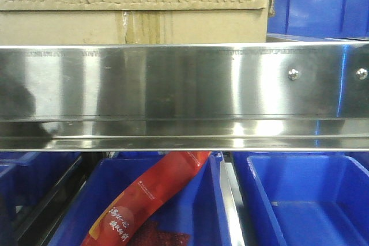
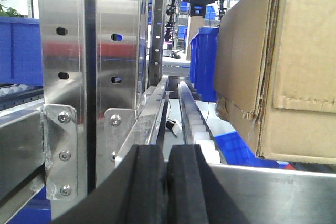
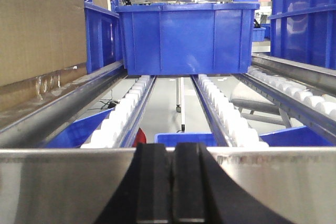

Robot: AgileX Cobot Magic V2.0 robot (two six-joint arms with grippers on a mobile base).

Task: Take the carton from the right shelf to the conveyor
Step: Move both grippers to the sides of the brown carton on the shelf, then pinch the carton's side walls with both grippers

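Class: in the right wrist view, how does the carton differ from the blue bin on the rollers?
The carton is brown cardboard; the bin is blue plastic. The carton sits at the left, near the front of the shelf; the bin sits further back, in the middle lane. Both rest on that shelf.

I get bright, even indoor light. Vertical glare bands streak the polished right shelf (image 1: 173, 84), and my front view looks soft and grainy. Close up, the black fingers (image 3: 154, 187) read dark and slightly blurred.
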